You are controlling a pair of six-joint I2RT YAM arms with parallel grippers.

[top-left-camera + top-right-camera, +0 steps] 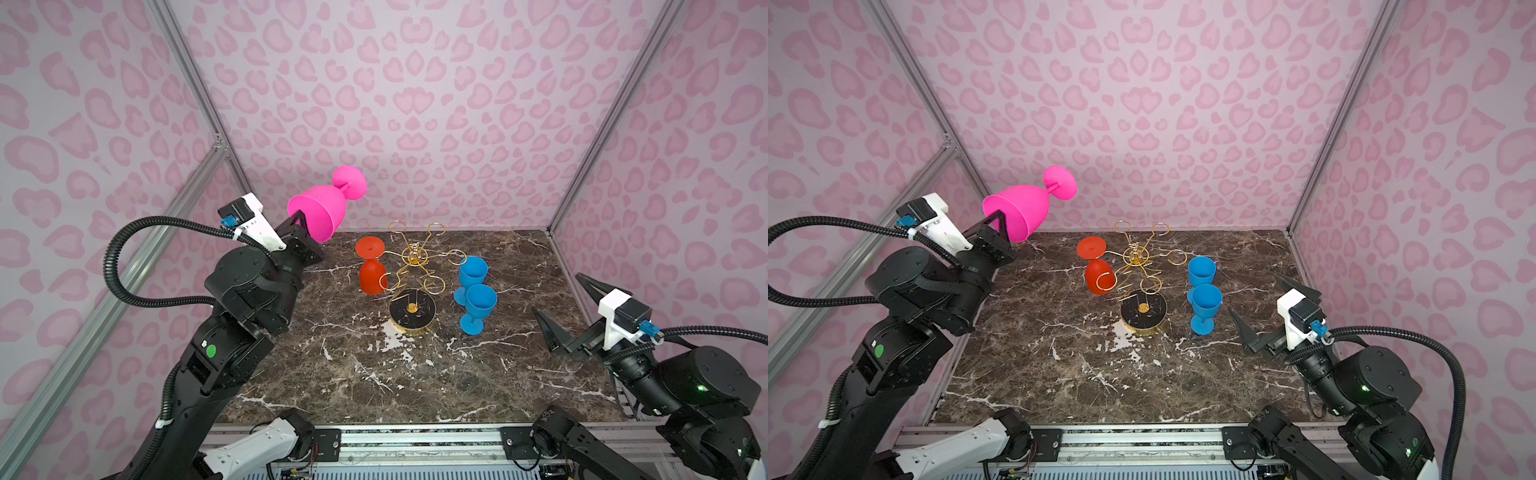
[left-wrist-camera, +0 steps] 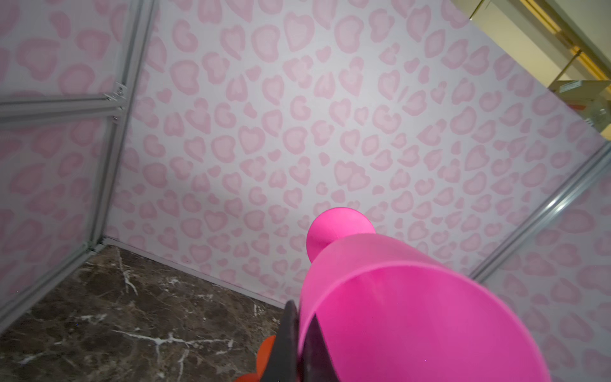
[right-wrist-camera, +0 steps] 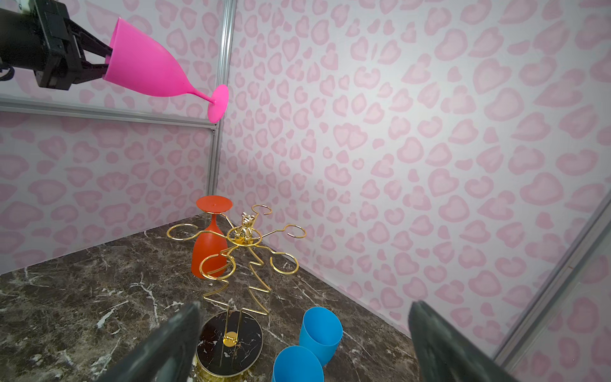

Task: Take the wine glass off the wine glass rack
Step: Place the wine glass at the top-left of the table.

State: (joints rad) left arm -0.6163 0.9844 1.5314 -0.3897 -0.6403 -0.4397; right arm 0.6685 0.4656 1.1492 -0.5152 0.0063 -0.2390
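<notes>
At far left, the left gripper [image 1: 301,222] is clamping the rim of the pink wine glass [image 1: 320,208], holding it aloft and sideways, clear of the rack [image 1: 415,257] at centre. A red glass [image 1: 372,278] is hanging there upside down, and two blue glasses [image 1: 478,299] are standing beside it. The right gripper [image 1: 559,293] is gaping wide, empty.

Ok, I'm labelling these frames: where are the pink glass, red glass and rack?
pink glass [image 1: 316,212]: in a top view, on its bowl.
red glass [image 1: 369,276]: in a top view, on its bowl.
rack [image 1: 424,309]: in a top view, on its black base.
</notes>
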